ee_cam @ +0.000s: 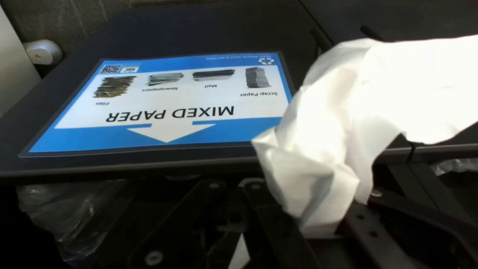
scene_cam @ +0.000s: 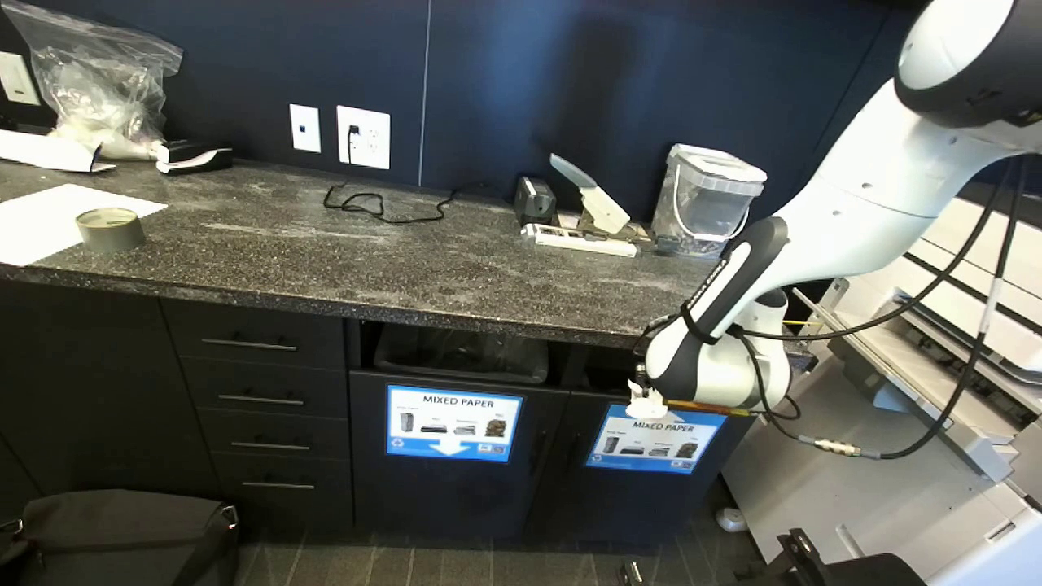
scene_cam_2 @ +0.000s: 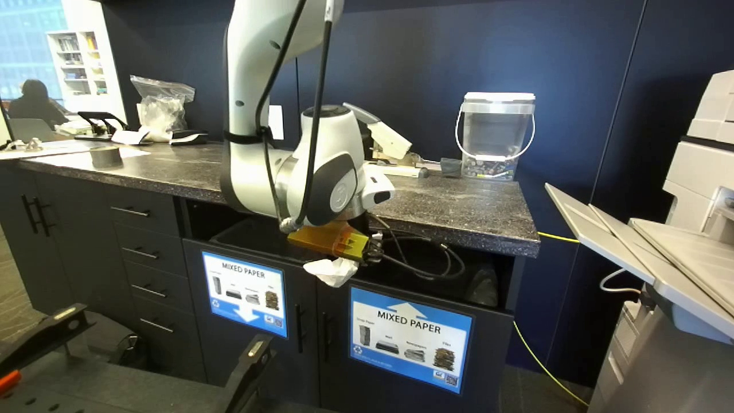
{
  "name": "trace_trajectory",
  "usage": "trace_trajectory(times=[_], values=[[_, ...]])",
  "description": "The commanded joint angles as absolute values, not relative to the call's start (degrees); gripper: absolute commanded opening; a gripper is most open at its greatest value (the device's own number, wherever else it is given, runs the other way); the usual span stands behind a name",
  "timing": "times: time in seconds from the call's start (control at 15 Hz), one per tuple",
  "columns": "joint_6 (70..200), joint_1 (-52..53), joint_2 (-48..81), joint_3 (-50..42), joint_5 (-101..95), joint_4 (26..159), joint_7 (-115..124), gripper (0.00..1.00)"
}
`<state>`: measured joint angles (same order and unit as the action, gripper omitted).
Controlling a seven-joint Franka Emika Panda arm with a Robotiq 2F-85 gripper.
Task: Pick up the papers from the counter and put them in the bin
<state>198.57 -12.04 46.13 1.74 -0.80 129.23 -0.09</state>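
Note:
Crumpled white papers fill the middle and right of the wrist view, pinched between my dark fingers. In an exterior view these papers hang below the yellow-orange piece on my wrist, and my gripper is shut on them. They stick out in front of the cabinet, level with the slots under the grey speckled counter. Close behind them is the bin, its front bearing a blue-and-white MIXED PAPER sign and its slot partly hidden by my gripper. The fingertips are covered by paper.
Left of the bin, a similar signed compartment holds a plastic liner. On the counter are a tape roll over a flat white sheet, a plastic bag, a stapler and a translucent bucket. A printer stands right.

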Motion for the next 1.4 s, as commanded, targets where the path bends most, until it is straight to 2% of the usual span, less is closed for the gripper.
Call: trace_trajectory(times=[0.0,0.47,1.33], values=[[207.43,-15.18,52.24,4.27,-1.90,124.41,2.56,0.11],[222.19,-15.98,64.28,4.30,0.47,113.72,11.09,0.12],[230.58,-19.95,80.50,7.39,-0.27,94.13,22.68,0.12]])
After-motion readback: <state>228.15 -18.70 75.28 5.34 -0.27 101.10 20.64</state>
